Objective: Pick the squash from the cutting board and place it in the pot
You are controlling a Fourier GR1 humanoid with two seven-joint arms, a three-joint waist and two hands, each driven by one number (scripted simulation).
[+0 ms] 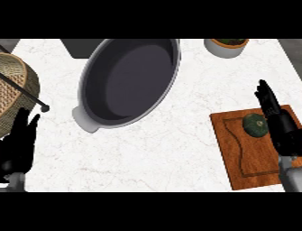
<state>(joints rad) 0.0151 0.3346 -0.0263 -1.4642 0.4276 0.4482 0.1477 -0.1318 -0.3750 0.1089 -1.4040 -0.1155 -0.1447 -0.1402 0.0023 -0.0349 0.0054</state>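
A small dark green squash (253, 124) lies on the brown wooden cutting board (246, 158) at the lower right. My right hand (281, 124) hovers over the board's right side, fingers straight and pointing away, just right of the squash and holding nothing. The big grey pot (130, 81) sits tilted in the view at the upper middle, its dark inside bare. My left hand (16, 144) rests open at the lower left edge, fingers up.
A woven wicker basket (3, 92) with a dark handle bar stands at the left edge. A white planter (226, 46) with greenery sits at the back right. White marble counter (153, 158) lies between the pot and the board.
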